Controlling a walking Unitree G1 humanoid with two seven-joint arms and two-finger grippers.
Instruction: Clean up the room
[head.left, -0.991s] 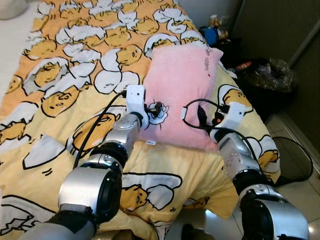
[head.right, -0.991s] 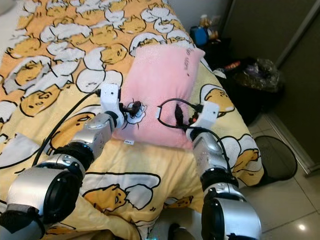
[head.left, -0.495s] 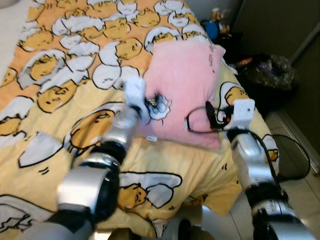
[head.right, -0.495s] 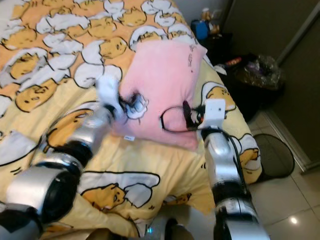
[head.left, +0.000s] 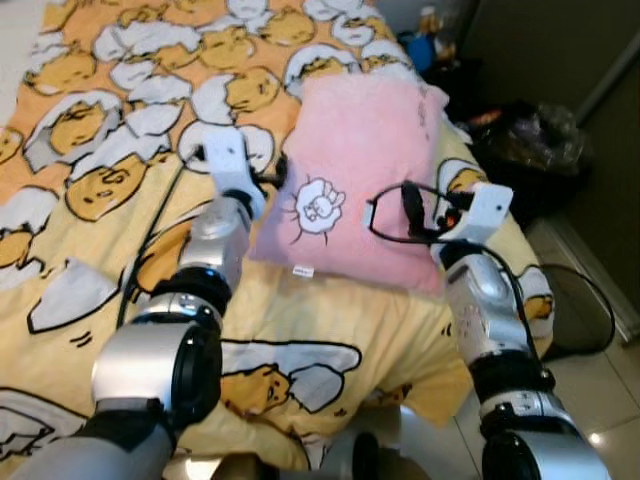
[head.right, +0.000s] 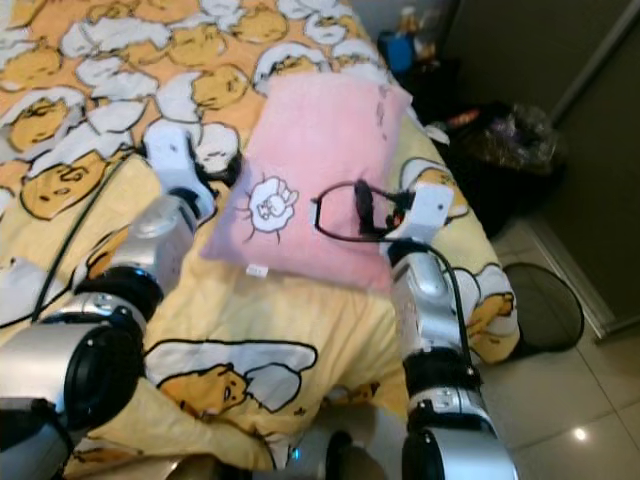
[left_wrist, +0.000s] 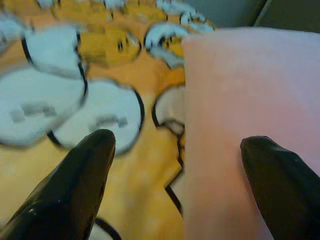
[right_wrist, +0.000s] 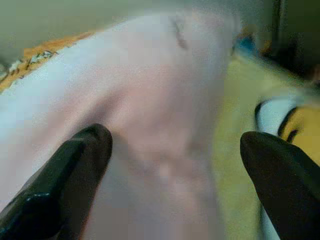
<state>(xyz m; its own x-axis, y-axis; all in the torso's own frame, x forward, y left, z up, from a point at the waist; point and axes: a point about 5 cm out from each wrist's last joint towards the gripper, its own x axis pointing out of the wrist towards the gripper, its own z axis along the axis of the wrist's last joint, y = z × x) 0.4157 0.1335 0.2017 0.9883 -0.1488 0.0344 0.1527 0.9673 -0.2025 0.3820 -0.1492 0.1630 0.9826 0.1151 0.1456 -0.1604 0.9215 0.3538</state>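
I have both arms stretched out over the bed, one on each side of the pink pillow (head.left: 360, 180). The pillow lies flat on the yellow egg-print duvet (head.left: 110, 150), near the bed's right edge, its long axis running away from me toward the head of the bed, with a small white cartoon patch (head.left: 318, 205) on the near half.

The left gripper (left_wrist: 175, 165) sits at the pillow's left edge. In its wrist view the fingers are spread wide, one over the duvet and the other over the pink fabric, so the edge falls between them. The right gripper (right_wrist: 175, 170) is at the pillow's right edge, also spread wide, with pink fabric across most of the gap and yellow duvet under the outer finger (right_wrist: 282, 175). Neither is holding anything.

Both arms look about equally near, so I judge the coming move to be a two-sided grasp or push on the pillow; what matters is that each edge lies just ahead of its own gripper.

From the head camera the fingertips are hidden behind the white wrist housings and looped cables, so I cannot tell whether they touch the fabric. The dark clutter (head.left: 540, 140) on the floor past the bed's right side is too murky to name. Both wrist views are soft.
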